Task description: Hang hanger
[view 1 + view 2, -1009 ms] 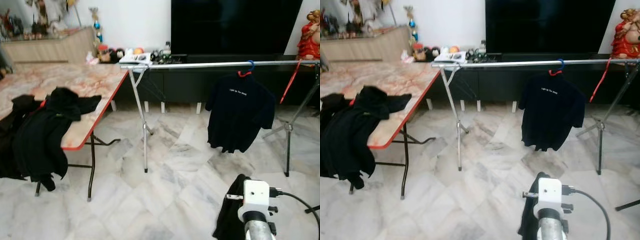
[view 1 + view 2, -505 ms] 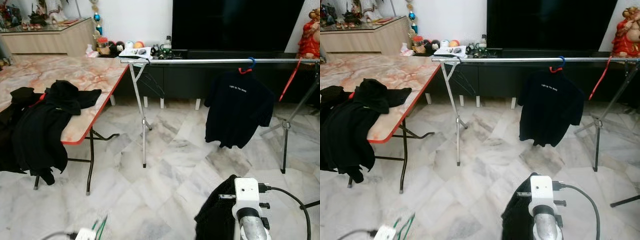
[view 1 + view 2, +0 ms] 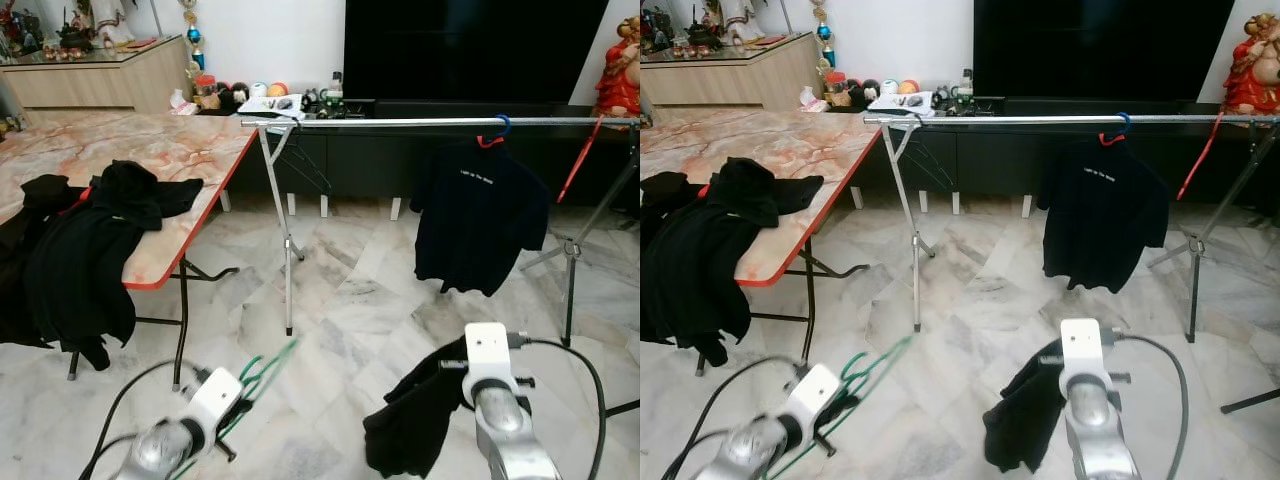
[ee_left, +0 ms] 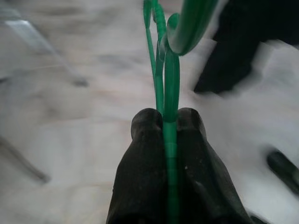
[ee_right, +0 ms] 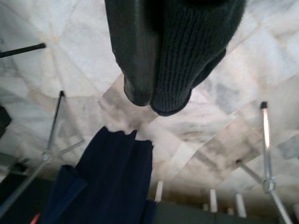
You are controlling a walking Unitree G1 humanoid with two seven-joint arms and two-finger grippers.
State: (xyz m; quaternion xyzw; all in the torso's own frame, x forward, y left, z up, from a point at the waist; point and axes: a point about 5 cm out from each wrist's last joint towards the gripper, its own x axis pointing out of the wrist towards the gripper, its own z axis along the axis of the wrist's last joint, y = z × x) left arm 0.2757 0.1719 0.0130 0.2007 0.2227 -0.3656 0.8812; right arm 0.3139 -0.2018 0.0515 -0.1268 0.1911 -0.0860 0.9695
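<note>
The left gripper (image 4: pixel 164 122) is clamped on a green hanger (image 4: pixel 164 70); in the left wrist view both black fingers (image 4: pixel 145 154) press against the hanger's thin green wire, which runs out past the fingertips to a curved hook. In the head views the left gripper (image 3: pixel 232 392) sits low at the robot's left, above the marble floor (image 3: pixel 340 330), with the green hanger (image 3: pixel 262 366) angled forward and up toward the clothes rail.

The right gripper (image 5: pixel 154 95) is closed on a black garment (image 5: pixel 196 51); one black finger (image 5: pixel 135 56) lies against ribbed knit fabric. In the head views the black garment (image 3: pixel 415 420) hangs in a bunch from the right gripper, low at the robot's right, clear of the floor.

Ahead stands a metal clothes rail (image 3: pixel 400 123) on folding legs. A dark T-shirt (image 3: pixel 480 225) hangs on it from a hanger with a blue hook (image 3: pixel 501 125). A red hanger (image 3: pixel 580 160) hangs near the rail's right end.

To the robot's left is a folding table (image 3: pixel 150 150) with a marble-pattern top and red edge. Black clothes (image 3: pixel 85 255) are draped over its near edge. Behind the rail, a large black television screen (image 3: pixel 470 50) stands against the wall.
</note>
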